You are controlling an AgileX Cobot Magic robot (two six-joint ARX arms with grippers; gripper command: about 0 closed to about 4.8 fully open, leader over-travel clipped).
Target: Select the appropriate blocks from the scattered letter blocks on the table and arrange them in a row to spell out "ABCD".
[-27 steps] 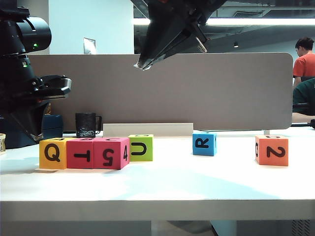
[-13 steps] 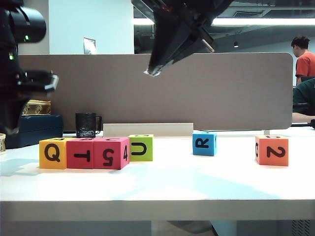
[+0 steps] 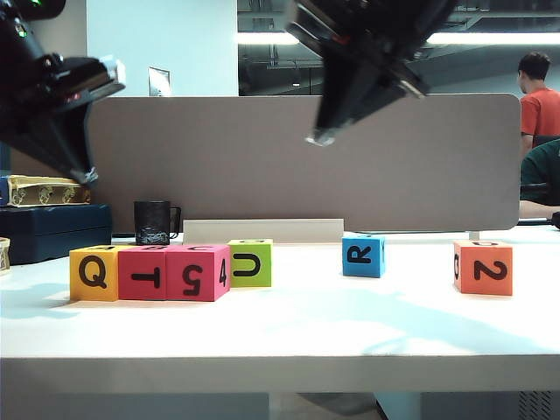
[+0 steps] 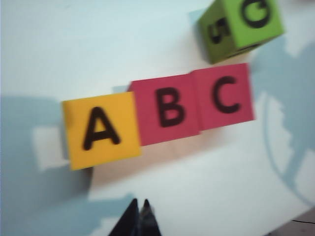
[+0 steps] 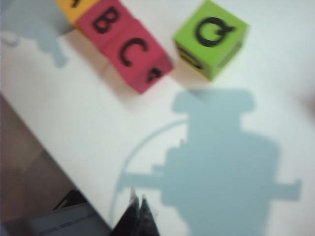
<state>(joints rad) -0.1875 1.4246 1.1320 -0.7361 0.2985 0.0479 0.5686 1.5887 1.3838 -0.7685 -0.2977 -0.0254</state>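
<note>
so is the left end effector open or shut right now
Shut: in the left wrist view the left end effector has its dark fingertips pressed together, holding nothing.

Right gripper [image 5: 138,212]: dark jaws pressed together, nothing between them, poised above the bench.
Bench [image 5: 98,142]: white top, its edge running diagonally, darker floor beyond.
Red B cube [image 5: 106,20]: touching the red C cube [image 5: 137,51], the pair forming one row.
Yellow cube [image 5: 74,7]: only partly visible in the right wrist view, abutting the B cube.
Lime-green cube [image 5: 211,37]: top letter reads Q, standing just beside the C cube, apart from it.
Shadow [image 5: 226,167]: arm's outline falling across the bench near the green cube.
</note>
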